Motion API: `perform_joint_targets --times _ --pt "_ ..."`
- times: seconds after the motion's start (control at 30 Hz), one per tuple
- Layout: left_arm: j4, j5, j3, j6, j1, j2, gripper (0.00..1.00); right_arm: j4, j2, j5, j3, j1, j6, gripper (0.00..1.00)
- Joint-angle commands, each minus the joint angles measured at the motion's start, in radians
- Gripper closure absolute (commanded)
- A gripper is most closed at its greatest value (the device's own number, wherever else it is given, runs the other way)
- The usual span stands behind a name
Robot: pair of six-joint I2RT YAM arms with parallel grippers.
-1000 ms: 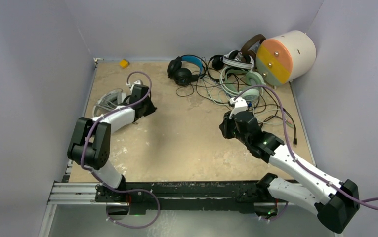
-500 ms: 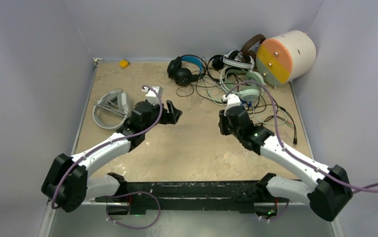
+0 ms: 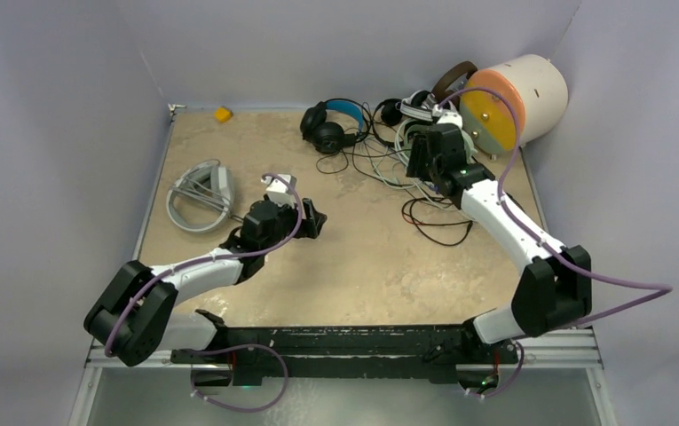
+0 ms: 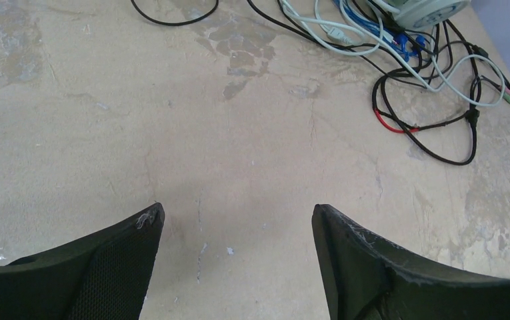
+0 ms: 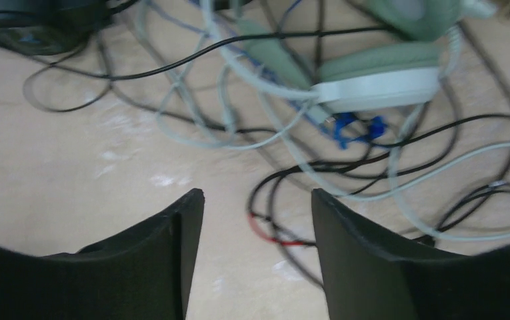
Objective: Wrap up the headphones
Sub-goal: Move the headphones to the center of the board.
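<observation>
Several headphones lie on the table. A white-grey set point(image 3: 198, 195) sits alone at the left, its cable wound on it. A black set with a blue headband point(image 3: 331, 124), a black-and-white set point(image 3: 424, 106) and a mint-green set point(image 5: 379, 73) lie in a tangle of thin cables point(image 3: 375, 160) at the back. My left gripper point(image 3: 313, 217) point(image 4: 237, 217) hovers open over bare table near the middle, holding nothing. My right gripper point(image 3: 420, 160) point(image 5: 257, 200) stands open just above the tangle, near the mint-green set. A black cable with a red stretch point(image 5: 272, 233) lies below its fingers.
A big cream cylinder with an orange, yellow and green face point(image 3: 513, 98) lies at the back right, a brown headband point(image 3: 453, 75) against it. A small yellow block point(image 3: 222, 114) sits in the back left corner. A loose black cable loop point(image 3: 438, 222) lies right of centre. Walls close three sides.
My left gripper left the white-grey set, swung right to the table middle and opened. My right gripper moved back to the cable tangle and opened wider.
</observation>
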Motion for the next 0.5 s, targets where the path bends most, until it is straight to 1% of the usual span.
perform_joint_targets --times 0.0,0.03,0.07,0.1,0.17,0.23,0.33,0.4,0.47 --pt "0.141 -0.002 -0.020 -0.025 -0.001 0.016 0.20 0.021 0.063 0.038 0.061 -0.098 0.035 0.21" --pt "0.145 0.012 -0.022 -0.025 -0.002 0.013 0.20 0.022 0.082 0.055 0.078 -0.111 0.035 0.14" --pt "0.149 0.021 -0.022 -0.027 -0.001 0.011 0.20 0.018 0.105 0.071 0.098 -0.123 0.037 0.09" --pt "0.152 0.022 -0.025 -0.028 -0.002 0.008 0.20 0.010 0.128 0.084 0.120 -0.134 0.036 0.08" --pt "0.136 0.093 -0.019 0.016 -0.002 0.004 0.21 -0.003 0.172 0.120 0.159 -0.160 0.035 0.07" --pt "0.105 0.107 -0.008 0.034 -0.001 0.009 0.22 -0.029 0.213 0.125 0.191 -0.200 0.062 0.05" --pt "0.135 0.126 -0.024 0.037 -0.001 0.006 0.22 -0.040 0.270 0.036 0.211 -0.285 0.136 0.01" --pt "0.141 0.139 -0.028 0.037 -0.001 0.003 0.22 -0.026 0.300 -0.002 0.216 -0.311 0.193 0.01" --pt "0.144 0.147 -0.028 0.037 -0.002 0.002 0.22 -0.011 0.324 -0.004 0.221 -0.319 0.259 0.01"
